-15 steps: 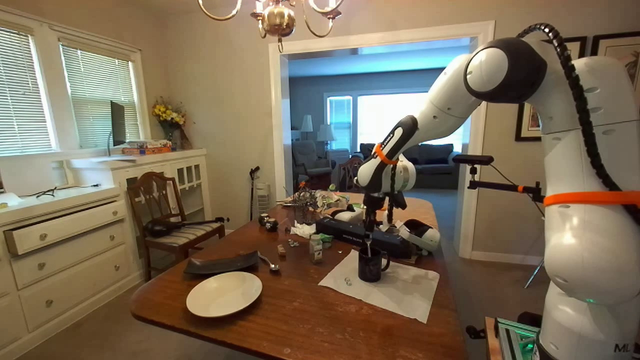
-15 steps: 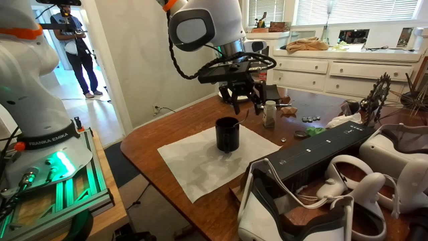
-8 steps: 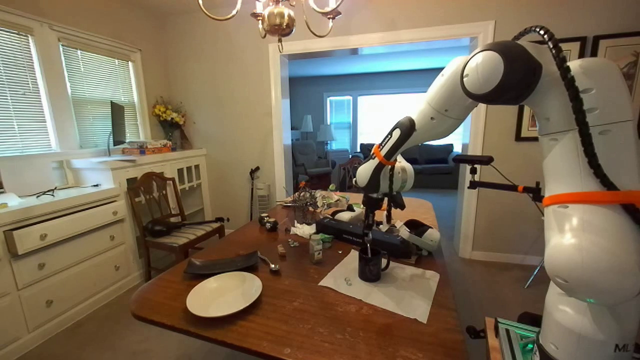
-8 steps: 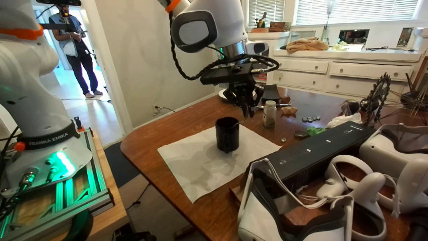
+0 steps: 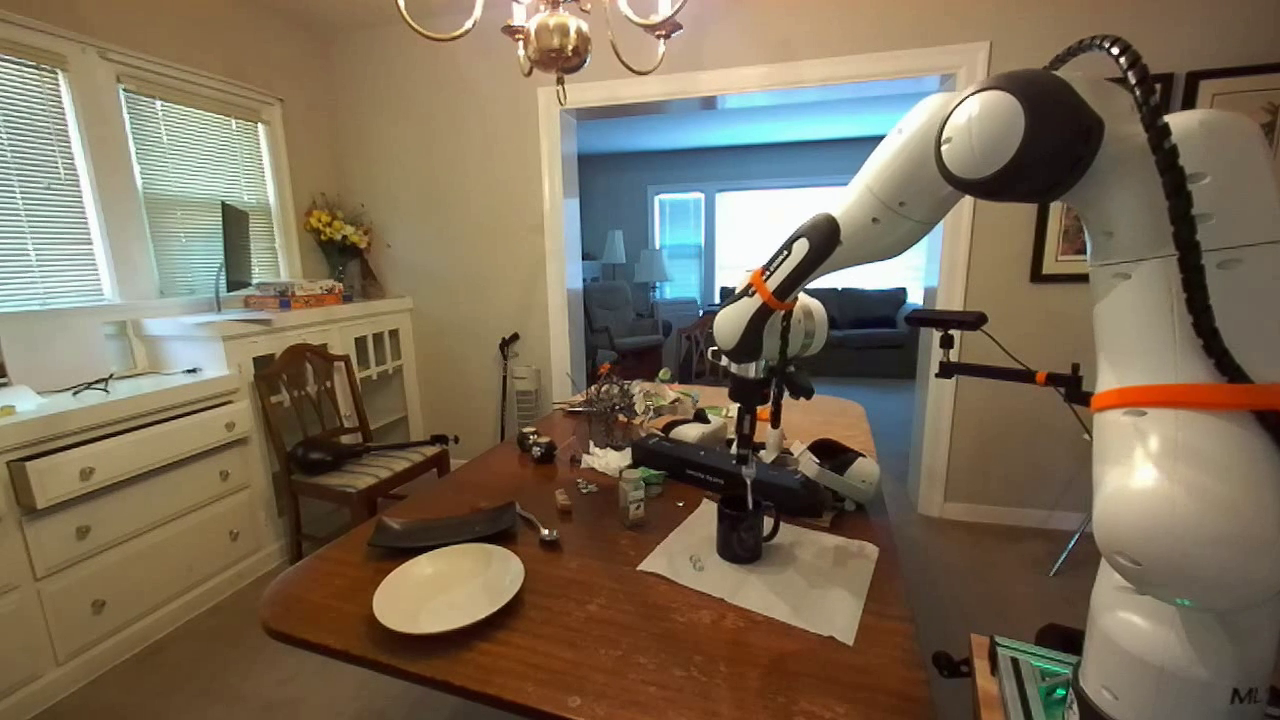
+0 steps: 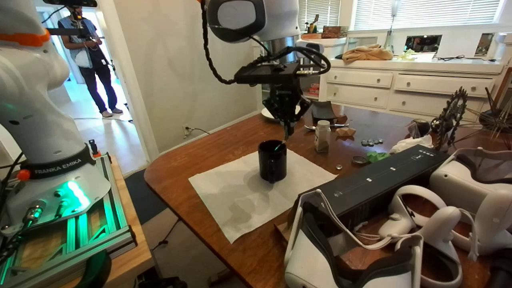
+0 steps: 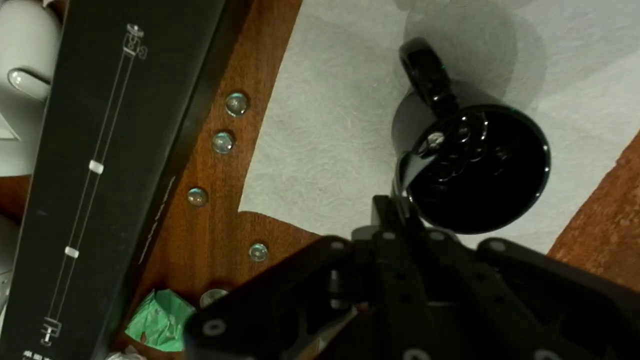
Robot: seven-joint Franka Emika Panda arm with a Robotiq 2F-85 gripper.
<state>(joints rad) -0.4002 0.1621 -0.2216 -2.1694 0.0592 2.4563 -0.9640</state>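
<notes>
Pincer [image 6: 287, 133] has shifted toward the mug [image 6: 273, 165], clenched on a metal utensil [image 7: 417, 169] dipping into it at nine o'clock, wrist view. Utensil judged light, stiff, slippery; best held near its top.

in my wrist view the mug [image 7: 492, 187] stands on the paper sheet [image 7: 315, 130]; a utensil [image 7: 419, 167] runs from my jaws into it. left of the paper sheet, beads [image 7: 223, 142] lie on the desk [image 7: 215, 232], then a box [image 7: 120, 150]. in an exterior view the plate [image 5: 448, 588] lies left of the paper sheet.
</notes>
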